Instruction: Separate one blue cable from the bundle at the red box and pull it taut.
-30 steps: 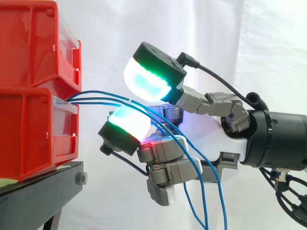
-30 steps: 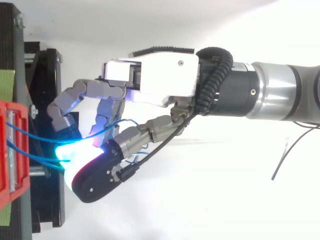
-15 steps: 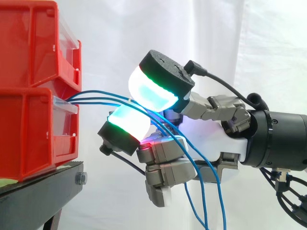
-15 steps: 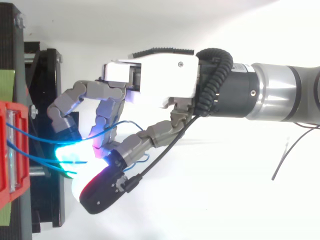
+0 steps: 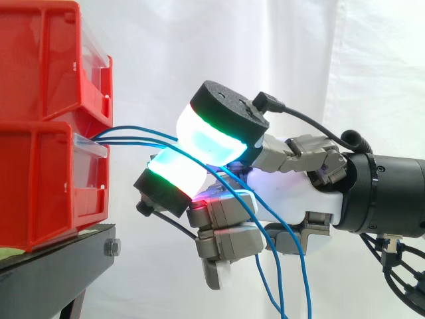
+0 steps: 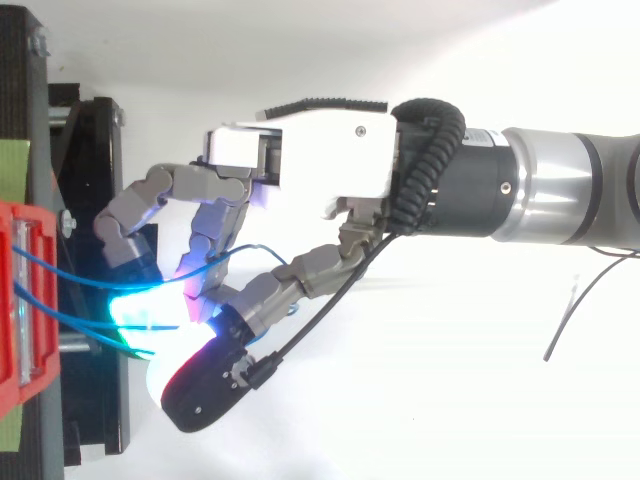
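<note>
Two stacked red bins (image 5: pixel 40 186) stand at the left on a black stand (image 5: pixel 60 259). Blue cables (image 5: pixel 136 137) leave the front of the lower bin and run right into my hand (image 5: pixel 292 199), then hang down below it. The fingers are curled. A glowing thumb pad (image 5: pixel 212 136) presses down against a cyan-green finger pad (image 5: pixel 174 173), and one blue cable passes between them. Another cable runs in front of the pads. From above, the hand (image 6: pixel 320 160) reaches left toward the red bin (image 6: pixel 25 300), its pads just off the bin's front.
A white curtain hangs behind the work. The black stand (image 6: pixel 100 200) juts out under the bins, close below the fingers. The arm fills the right side in both views.
The thumb pad has swung down and slightly right until it meets the finger pad over the blue cable. The lower fingers have curled slightly further. The arm and bins have not moved.
</note>
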You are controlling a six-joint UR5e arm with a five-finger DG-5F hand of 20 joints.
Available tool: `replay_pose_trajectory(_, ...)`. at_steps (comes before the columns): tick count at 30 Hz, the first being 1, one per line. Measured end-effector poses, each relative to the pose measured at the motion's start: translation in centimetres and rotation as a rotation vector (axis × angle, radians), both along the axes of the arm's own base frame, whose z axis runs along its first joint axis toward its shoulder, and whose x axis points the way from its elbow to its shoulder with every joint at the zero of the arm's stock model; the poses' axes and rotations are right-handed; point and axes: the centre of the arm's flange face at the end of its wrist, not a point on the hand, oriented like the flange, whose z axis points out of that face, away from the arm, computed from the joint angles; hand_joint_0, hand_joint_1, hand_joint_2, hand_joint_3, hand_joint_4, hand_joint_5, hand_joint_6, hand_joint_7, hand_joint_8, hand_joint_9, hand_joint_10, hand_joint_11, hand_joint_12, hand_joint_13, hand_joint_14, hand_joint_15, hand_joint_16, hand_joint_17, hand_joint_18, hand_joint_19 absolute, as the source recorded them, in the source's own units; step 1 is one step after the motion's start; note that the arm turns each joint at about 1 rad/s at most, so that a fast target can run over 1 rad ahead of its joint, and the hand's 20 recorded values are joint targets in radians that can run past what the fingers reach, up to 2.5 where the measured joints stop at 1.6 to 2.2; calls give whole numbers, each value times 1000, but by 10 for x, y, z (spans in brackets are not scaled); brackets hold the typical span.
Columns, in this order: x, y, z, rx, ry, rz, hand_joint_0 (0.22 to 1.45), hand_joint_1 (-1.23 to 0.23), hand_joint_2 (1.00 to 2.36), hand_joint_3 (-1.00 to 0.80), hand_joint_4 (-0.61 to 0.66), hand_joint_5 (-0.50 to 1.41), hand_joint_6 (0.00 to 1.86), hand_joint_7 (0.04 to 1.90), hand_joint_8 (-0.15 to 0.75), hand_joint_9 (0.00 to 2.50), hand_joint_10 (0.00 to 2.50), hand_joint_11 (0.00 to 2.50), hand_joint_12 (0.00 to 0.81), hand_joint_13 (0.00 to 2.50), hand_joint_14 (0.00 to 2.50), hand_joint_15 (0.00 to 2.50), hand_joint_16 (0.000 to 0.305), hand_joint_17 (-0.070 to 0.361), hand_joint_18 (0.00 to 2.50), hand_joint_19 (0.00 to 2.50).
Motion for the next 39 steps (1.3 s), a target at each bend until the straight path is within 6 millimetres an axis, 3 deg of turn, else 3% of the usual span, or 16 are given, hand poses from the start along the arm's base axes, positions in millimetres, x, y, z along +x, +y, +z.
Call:
replay_pose_trajectory(3, 0, 0, 0, 0, 0, 0, 782, -938, 1000, -500, -18, -194, 897, 1260, 255, 1140, 14, 1557, 327, 1293, 25, 1562, 47, 105, 1031, 714)
replay_pose_trajectory(13, 0, 0, 0, 0, 0, 0, 707, -996, 1000, -500, 19, -200, 890, 1280, 250, 1064, 14, 1537, 332, 1215, 25, 1583, 48, 107, 1005, 697)
replay_pose_trajectory(19, 0, 0, 0, 1, 0, 0, 600, -981, 1000, -500, 40, -208, 888, 1257, 259, 1023, 14, 1508, 342, 1198, 23, 1579, 49, 111, 982, 704)
replay_pose_trajectory(25, 0, 0, 0, 0, 4, 0, 503, -844, 1000, -500, 65, -204, 886, 1172, 291, 1068, 12, 1484, 380, 1223, 19, 1530, 53, 120, 1016, 727)
replay_pose_trajectory(29, 0, 0, 0, 0, 5, 0, 473, -633, 1000, -500, 68, -198, 873, 1153, 309, 1120, 9, 1484, 398, 1253, 17, 1504, 56, 126, 1048, 745)
replay_pose_trajectory(34, -1, 0, 0, 0, 6, 0, 495, -480, 1000, -500, 65, -191, 859, 1176, 299, 1139, 14, 1457, 380, 1269, 17, 1503, 55, 123, 1045, 779)
replay_pose_trajectory(36, 0, 0, 0, 0, 5, 0, 568, -391, 1000, -500, 44, -189, 851, 1212, 274, 1155, 14, 1458, 351, 1255, 19, 1519, 50, 113, 1011, 809)
replay_pose_trajectory(39, 0, 1, 0, 0, 5, 0, 628, -415, 1000, -500, 39, -184, 850, 1213, 270, 1161, 16, 1463, 339, 1257, 19, 1522, 49, 110, 1001, 835)
